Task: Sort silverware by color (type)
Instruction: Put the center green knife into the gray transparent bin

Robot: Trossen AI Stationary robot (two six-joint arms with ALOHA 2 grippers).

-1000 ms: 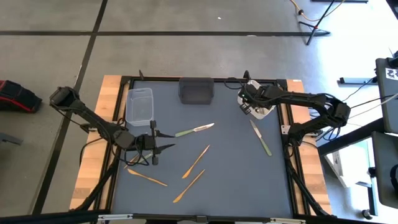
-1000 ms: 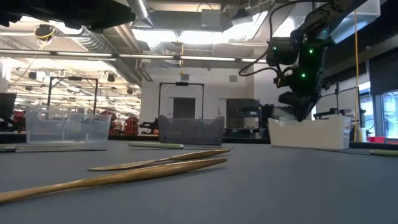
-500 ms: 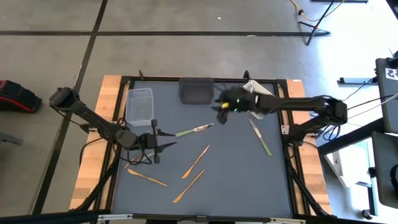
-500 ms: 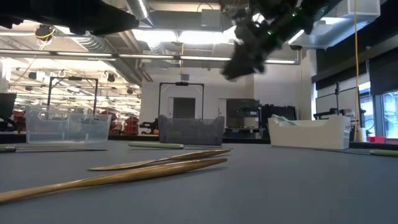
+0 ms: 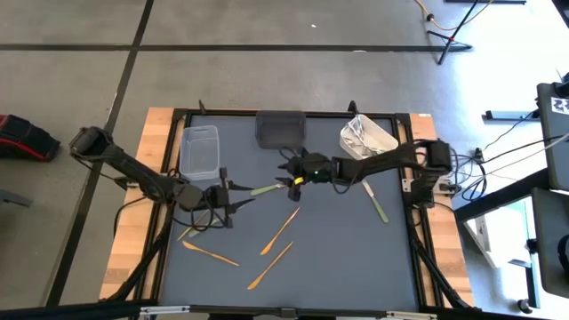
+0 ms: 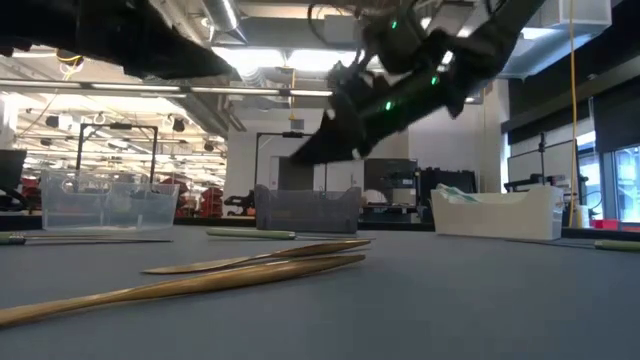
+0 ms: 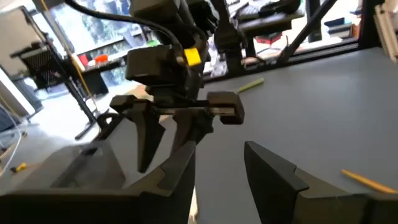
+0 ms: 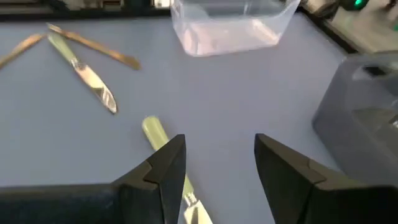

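Note:
A pale green-handled knife lies flat near the table's middle. My right gripper hovers open just above it, and in the right wrist view the knife's handle runs under one finger of the open gripper. The low view shows this gripper well above the table. A second green-handled knife lies on the right. Several copper-gold pieces lie toward the near side. My left gripper is open and held well up at the table's left, and its wrist view faces the right arm.
A clear tub stands at the far left, a dark grey tub at the far middle, and a white tub holding silver pieces at the far right. Another green-handled knife and copper pieces lie near the left arm.
My right gripper has swung from over the white tub toward the table's left and now hovers over the green-handled knife near the middle. The silverware on the table has stayed where it was.

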